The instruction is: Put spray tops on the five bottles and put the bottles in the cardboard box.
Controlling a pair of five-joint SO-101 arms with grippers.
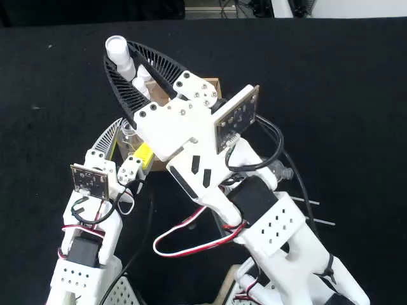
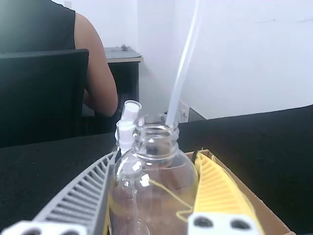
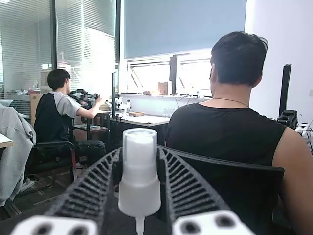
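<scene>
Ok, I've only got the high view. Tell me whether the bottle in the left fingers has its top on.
Observer: No. In the left wrist view the bottle sits between the left fingers, neck bare and open.
Operator: Report the tube.
Observer: The dip tube comes down from above to that neck and appears to enter it.
Operator: Now the right grip.
Observer: The right wrist view has the spray top gripped between the right fingers, both touching it.
</scene>
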